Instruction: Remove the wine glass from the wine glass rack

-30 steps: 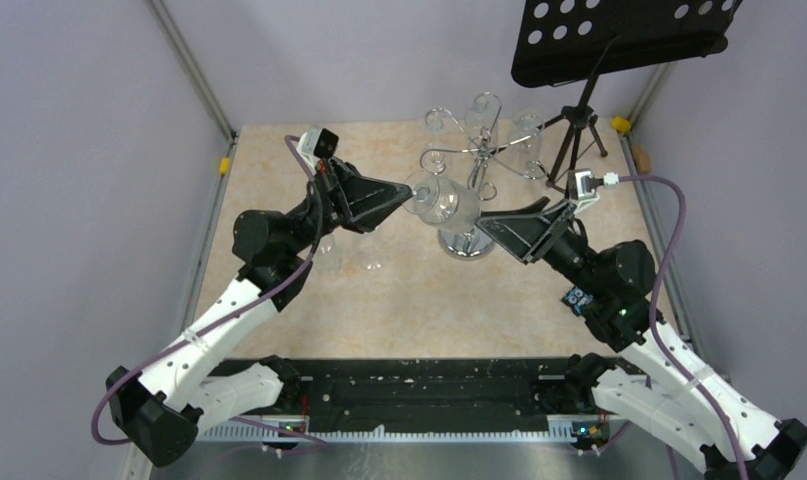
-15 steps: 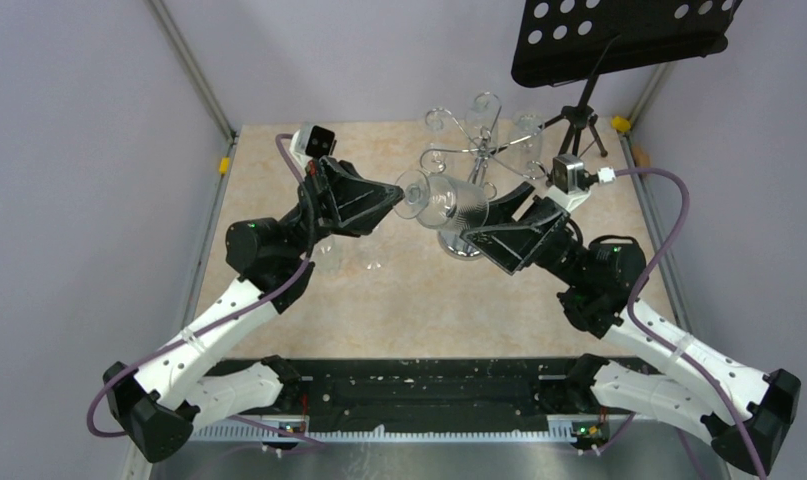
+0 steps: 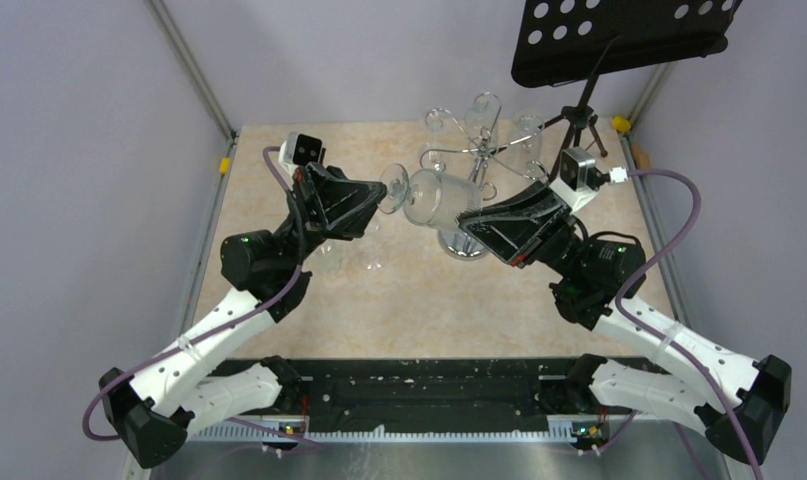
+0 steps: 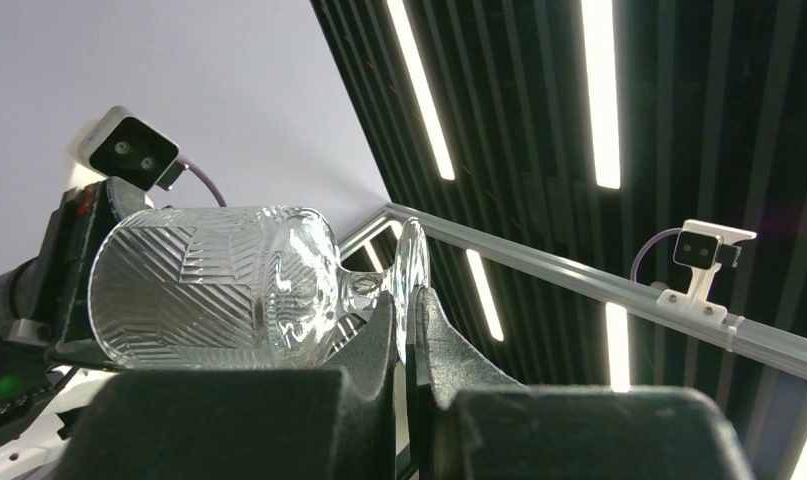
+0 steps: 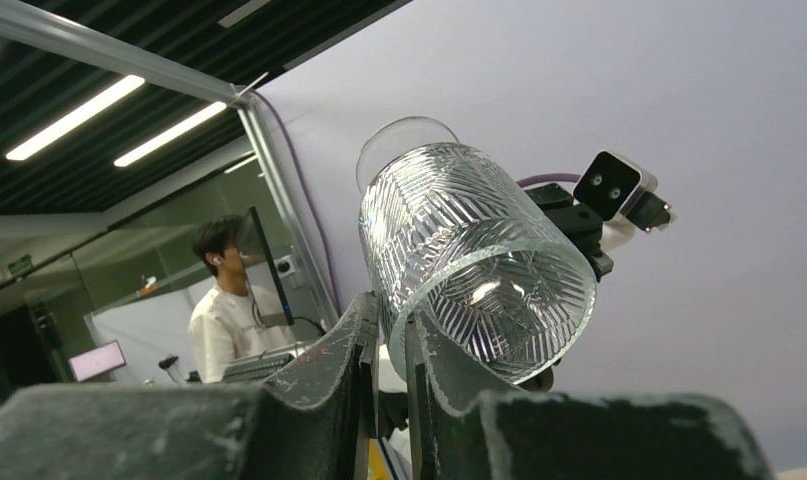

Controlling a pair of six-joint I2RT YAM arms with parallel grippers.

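Glass (image 3: 434,197) looks clear of rack (image 3: 482,150), sideways at its 8 o'clock. Left gripper (image 3: 383,198) pinches its foot, right gripper (image 3: 468,217) its rim. Next, likely: one lets go.

Even overhead light, sharp, ceiling-strip glare.

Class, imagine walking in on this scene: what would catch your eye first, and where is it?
A patterned wine glass lies sideways in mid-air above the table, the left gripper pinching its foot and the right gripper its rim. Just behind stands the chrome wine glass rack with more glasses hanging, and a black music stand looms at the far right corner.
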